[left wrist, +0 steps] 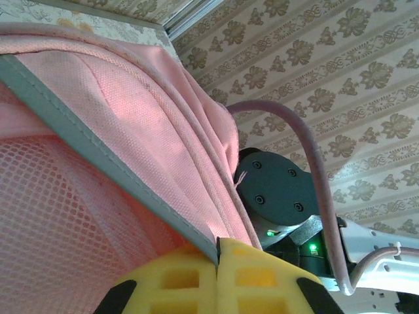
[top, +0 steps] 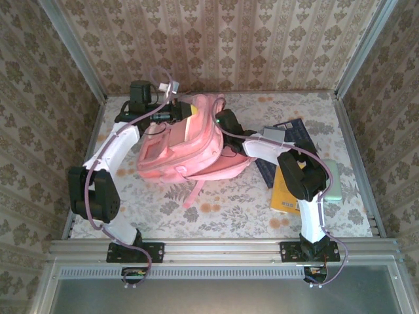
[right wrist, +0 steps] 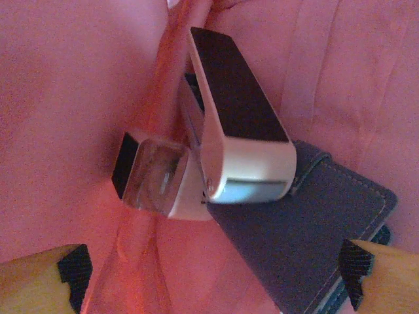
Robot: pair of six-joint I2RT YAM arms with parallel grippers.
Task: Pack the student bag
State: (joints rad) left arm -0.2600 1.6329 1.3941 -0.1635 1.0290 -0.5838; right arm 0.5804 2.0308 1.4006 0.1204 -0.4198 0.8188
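Bag [top: 183,147] held open for packing.
Its rim is pinched by the left gripper [left wrist: 217,271], seemingly so the wide-spread right gripper [right wrist: 213,271] is admitted inside, over stapler [right wrist: 236,118] and case [right wrist: 314,226].

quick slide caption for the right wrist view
Right end effector open above a white stapler-like tool and a dark stitched case lying inside the pink student bag.
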